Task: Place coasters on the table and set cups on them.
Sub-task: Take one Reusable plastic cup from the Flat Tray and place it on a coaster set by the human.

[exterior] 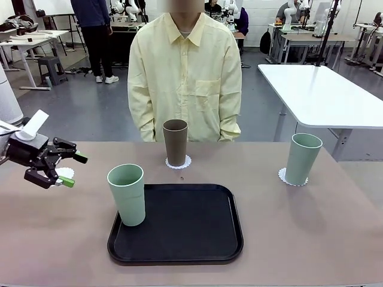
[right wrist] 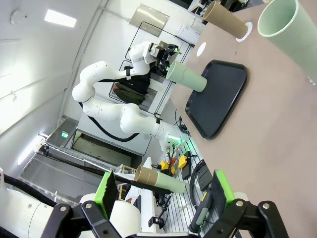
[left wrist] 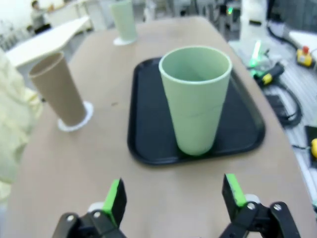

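A mint green cup [exterior: 127, 194] stands on the middle of the left side of the black tray [exterior: 191, 227]. At the far side of the table [exterior: 299, 227], a brown cup [exterior: 175, 142] rests on a lacy white coaster [exterior: 178, 162]. A second mint cup [exterior: 303, 158] stands on a coaster [exterior: 287, 177] at the right. My left gripper [exterior: 73, 170] is open, hovering left of the tray over a third, bare coaster [exterior: 63, 173]. Its wrist view faces the tray cup [left wrist: 195, 99] between open fingers [left wrist: 116, 198]. My right gripper [right wrist: 162, 191] is open, holding nothing, well away from the cups.
A person in a pale yellow shirt [exterior: 185, 78] stands at the table's far edge behind the brown cup. A white table [exterior: 323, 95] lies beyond at the right. The tray's right half is bare.
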Controlling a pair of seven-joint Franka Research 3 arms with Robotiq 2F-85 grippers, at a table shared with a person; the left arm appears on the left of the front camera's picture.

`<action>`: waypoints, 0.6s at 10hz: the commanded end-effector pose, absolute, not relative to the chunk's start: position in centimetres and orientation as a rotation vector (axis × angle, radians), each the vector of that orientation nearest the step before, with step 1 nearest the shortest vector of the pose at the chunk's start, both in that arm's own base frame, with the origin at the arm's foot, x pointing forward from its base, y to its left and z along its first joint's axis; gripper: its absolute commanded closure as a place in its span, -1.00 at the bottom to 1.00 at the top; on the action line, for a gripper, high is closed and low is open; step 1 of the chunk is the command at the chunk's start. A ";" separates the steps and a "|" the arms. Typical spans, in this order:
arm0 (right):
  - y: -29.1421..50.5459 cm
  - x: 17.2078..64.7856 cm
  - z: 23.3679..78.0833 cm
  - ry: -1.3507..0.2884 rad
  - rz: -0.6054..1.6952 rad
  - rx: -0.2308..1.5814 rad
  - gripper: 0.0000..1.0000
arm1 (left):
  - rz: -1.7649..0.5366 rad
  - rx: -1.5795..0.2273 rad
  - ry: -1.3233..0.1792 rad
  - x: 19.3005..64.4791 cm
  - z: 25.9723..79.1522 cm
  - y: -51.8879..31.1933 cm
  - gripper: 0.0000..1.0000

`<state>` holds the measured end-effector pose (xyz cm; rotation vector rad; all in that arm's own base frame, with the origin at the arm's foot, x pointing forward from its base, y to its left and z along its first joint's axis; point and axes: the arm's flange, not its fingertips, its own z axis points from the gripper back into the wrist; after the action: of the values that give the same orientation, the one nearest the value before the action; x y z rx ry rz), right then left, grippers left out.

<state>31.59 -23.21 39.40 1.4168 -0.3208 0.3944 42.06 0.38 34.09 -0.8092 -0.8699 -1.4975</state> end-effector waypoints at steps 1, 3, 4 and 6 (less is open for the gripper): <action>-22.8 31.2 39.2 -0.344 0.406 1.408 -1.00 | -1.441 -0.897 -0.900 43.9 32.1 1.2 -1.00; -22.8 31.2 39.2 -0.344 0.406 1.408 -1.00 | -1.398 -0.978 -0.942 43.6 29.6 0.1 -1.00; -22.8 31.2 39.2 -0.344 0.406 1.408 -1.00 | -1.420 -1.026 -0.959 43.4 29.1 -0.8 -1.00; -22.8 31.2 39.2 -0.344 0.406 1.408 -1.00 | -1.479 -1.067 -0.953 42.4 28.4 -2.6 -1.00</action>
<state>31.60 -23.19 39.40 1.4167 -0.3204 0.3949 42.84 -2.33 28.64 -1.0523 -0.9029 -1.4320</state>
